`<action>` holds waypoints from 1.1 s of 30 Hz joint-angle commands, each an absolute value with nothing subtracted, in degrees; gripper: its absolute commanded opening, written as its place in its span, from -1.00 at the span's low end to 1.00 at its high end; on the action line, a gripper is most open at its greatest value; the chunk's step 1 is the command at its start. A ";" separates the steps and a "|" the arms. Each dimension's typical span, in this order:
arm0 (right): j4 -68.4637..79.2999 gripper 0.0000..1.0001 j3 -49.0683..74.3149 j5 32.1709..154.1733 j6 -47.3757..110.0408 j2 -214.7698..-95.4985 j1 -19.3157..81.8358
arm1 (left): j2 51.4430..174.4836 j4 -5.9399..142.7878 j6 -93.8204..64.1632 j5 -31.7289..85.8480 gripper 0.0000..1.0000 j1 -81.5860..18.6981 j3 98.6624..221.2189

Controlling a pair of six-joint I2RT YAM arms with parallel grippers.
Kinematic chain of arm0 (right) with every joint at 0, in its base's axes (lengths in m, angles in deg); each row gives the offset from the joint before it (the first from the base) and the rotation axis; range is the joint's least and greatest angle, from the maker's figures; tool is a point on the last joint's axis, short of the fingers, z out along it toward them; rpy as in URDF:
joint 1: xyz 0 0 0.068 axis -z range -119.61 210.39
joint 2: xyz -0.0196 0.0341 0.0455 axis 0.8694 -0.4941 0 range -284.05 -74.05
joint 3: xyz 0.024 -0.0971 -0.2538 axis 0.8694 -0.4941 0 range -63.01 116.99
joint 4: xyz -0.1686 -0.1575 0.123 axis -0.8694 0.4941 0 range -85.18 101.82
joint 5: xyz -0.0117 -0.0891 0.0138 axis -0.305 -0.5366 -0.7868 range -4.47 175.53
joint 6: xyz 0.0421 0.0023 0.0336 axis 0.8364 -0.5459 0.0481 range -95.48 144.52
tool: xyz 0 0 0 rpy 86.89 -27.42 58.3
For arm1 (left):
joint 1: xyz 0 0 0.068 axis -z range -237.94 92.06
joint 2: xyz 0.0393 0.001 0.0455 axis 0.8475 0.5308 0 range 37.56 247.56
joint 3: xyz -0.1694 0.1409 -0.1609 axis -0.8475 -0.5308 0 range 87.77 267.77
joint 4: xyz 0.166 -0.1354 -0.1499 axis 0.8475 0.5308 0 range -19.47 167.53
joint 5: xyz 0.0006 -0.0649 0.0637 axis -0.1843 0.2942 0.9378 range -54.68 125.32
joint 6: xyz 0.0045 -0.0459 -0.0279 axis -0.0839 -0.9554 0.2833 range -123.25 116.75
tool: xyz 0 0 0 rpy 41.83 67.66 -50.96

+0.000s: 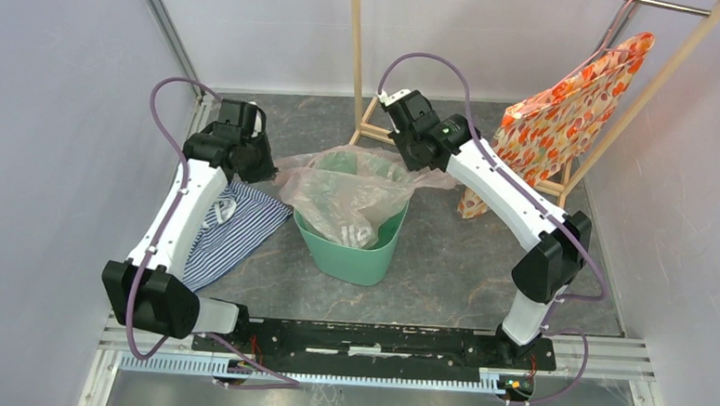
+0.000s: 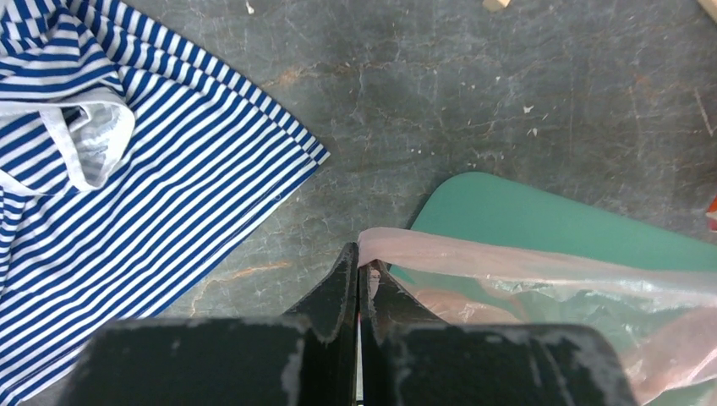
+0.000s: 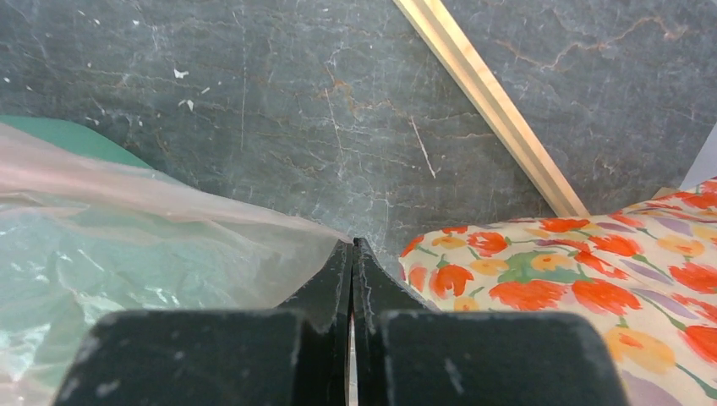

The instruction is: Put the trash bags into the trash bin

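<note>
The pale-pink translucent trash bag (image 1: pixel 343 191) is stretched between my two grippers, and its body sags into the mint-green trash bin (image 1: pixel 354 254) at the table's middle. My left gripper (image 1: pixel 263 167) is shut on the bag's left edge, left of the bin. In the left wrist view the gripper (image 2: pixel 361 260) pinches the bag (image 2: pixel 524 262) above the bin (image 2: pixel 541 216). My right gripper (image 1: pixel 416 159) is shut on the bag's right edge, behind the bin's right side. In the right wrist view the gripper (image 3: pixel 352 245) holds the bag (image 3: pixel 144 245) at its corner.
A blue-white striped cloth (image 1: pixel 229 229) lies on the table under my left arm. An orange floral bag (image 1: pixel 566 111) hangs from a wooden rack (image 1: pixel 365 120) at the back right. Grey walls close in on the left and right.
</note>
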State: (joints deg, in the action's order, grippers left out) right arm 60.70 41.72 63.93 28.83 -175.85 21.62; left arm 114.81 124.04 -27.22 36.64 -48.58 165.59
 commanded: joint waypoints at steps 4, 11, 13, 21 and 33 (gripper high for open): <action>58.78 -1.00 39.40 63.17 29.71 -173.02 21.96 | 113.82 122.26 -22.86 35.59 -0.96 -48.98 161.81; 58.51 -0.88 38.36 64.58 30.18 -169.04 21.98 | 109.42 121.98 -23.22 32.69 -0.96 -48.98 158.92; 58.30 -0.68 38.51 65.56 30.16 -167.22 21.94 | 107.71 122.02 -23.36 31.39 -0.96 -48.98 158.79; 59.82 0.41 40.67 70.84 29.23 -160.25 21.84 | 104.61 122.37 -23.03 26.48 -0.96 -48.98 158.61; 54.91 0.64 44.93 95.42 23.08 -158.98 18.19 | 104.61 122.72 -22.25 25.23 -0.96 -48.90 158.66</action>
